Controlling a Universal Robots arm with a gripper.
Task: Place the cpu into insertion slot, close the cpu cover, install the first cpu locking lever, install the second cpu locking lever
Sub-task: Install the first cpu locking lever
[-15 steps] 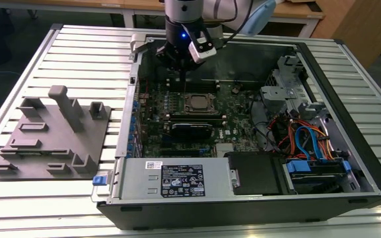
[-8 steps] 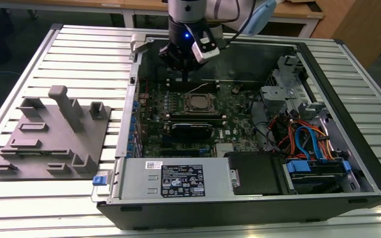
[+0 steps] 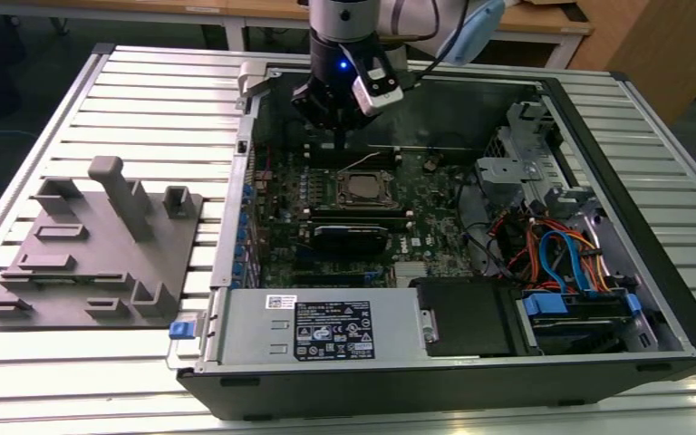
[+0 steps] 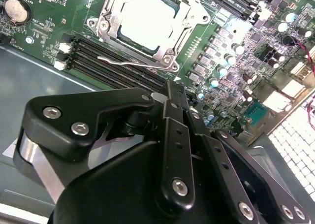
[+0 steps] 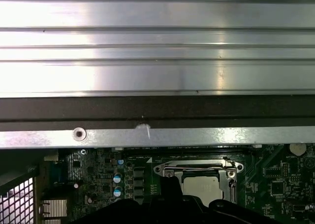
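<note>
The cpu (image 4: 147, 19) lies in its socket on the green motherboard, its dull silver top showing through the window of the cpu cover (image 4: 106, 29), which lies flat over it. A thin wire locking lever (image 4: 128, 61) sticks out along the socket's edge beside the black memory slots. In the exterior view the cpu (image 3: 362, 188) sits mid-board, and my gripper (image 3: 342, 138) hangs just behind it, over the lever (image 3: 361, 163). The gripper (image 4: 170, 92) is shut, holding nothing, its tip close to the lever. In the first wrist view the cpu (image 5: 202, 187) and cover (image 5: 197, 166) lie beyond the dark gripper body.
The open computer case (image 3: 638, 208) lies on a slatted metal table. A grey fixture block (image 3: 94, 245) sits on the exterior view's left. The power supply (image 3: 323, 331), a drive cage and coloured cables (image 3: 554, 254) crowd the near and right sides. The case wall (image 5: 157, 111) rises close behind the socket.
</note>
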